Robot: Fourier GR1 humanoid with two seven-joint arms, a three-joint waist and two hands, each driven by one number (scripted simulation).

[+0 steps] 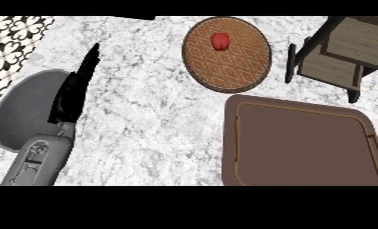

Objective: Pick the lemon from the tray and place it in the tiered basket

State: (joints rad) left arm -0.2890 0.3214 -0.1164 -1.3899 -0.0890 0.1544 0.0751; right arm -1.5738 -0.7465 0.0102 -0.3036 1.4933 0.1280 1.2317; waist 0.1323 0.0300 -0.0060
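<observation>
No legible txt, labels or nos. on anything.

The counter (148,123) is grey-white mottled stone, smooth. The round plate (229,75) is brown, wood-like, matt, diamond-patterned. Just below the plate, the tray (295,143) is plain brown, matt, smooth. Right of the plate, the tiered basket (347,43) is grey-brown wood. Well left of the plate, the left hand (74,85) is matt black and the forearm (37,160) smooth grey.
</observation>
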